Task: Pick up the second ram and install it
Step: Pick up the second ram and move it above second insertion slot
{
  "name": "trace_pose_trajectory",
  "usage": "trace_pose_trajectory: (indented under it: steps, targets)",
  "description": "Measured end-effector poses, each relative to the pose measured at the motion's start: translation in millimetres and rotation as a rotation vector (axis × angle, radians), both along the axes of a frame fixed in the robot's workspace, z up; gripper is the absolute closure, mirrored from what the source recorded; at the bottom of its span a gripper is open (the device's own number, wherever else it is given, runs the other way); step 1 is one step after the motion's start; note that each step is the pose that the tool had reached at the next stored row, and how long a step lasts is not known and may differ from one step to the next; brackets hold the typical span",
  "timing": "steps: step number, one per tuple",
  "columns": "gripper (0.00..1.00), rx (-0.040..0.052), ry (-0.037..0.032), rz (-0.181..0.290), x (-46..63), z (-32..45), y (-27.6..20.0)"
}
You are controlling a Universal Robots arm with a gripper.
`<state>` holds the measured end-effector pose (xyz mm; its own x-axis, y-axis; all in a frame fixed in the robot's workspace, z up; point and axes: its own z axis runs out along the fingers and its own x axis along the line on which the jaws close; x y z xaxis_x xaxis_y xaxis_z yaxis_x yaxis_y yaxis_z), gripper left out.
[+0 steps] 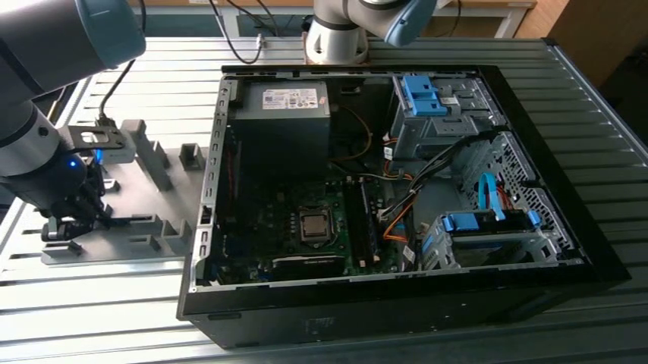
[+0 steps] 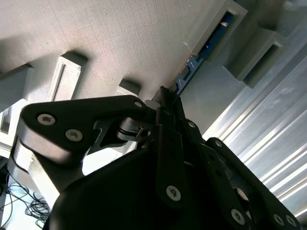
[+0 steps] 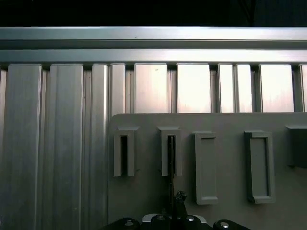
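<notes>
1. Arm [image 1: 36, 144]: it reaches down at the exterior view's left, with the jaws low over the plate.
2. Jaws: drawn almost together with only a sliver of gap, and pinched on the near end of the ram, as seen in the second wrist view.
3. Ram [image 2: 189, 67] [image 3: 171, 187]: a thin blue-green board standing on edge, seen in both wrist views. One end lies between the jaws. The rest runs straight ahead of them into a slotted block. In the first wrist view it appears edge-on as a dark line.
4. Block [image 3: 164, 160]: grey, directly ahead of the jaws, with its slot holding the far part of the ram.
5. Second block [image 3: 117, 153]: of the same form, with a dark slot, just beside the first and off the line of the jaws.
6. Wide blocks [image 3: 206, 167]: two grey blocks with broad shallow recesses, on the other side of the jaws' line.
7. Plate [image 1: 127, 254] [image 2: 120, 38] [image 3: 230, 123]: flat and grey, beneath the jaws. It carries all the blocks.
8. Bench [image 1: 102, 318] [image 3: 153, 88]: ribbed aluminium, under the plate and extending beyond the blocks ahead of the jaws.
9. Case [image 1: 354, 322]: black and open, well apart from the jaws toward the exterior view's right.
10. Slots [image 1: 360, 227]: long and black, on the board inside the case, far from the jaws.
</notes>
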<state>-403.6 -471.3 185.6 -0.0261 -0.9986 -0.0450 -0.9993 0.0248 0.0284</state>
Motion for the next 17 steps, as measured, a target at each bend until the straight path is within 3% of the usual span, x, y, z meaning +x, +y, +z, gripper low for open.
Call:
trace_pose_trajectory:
  steps: [17]
  targets:
    - [0.86,0.0000,0.0000,0.020,0.0,-0.1,0.0]
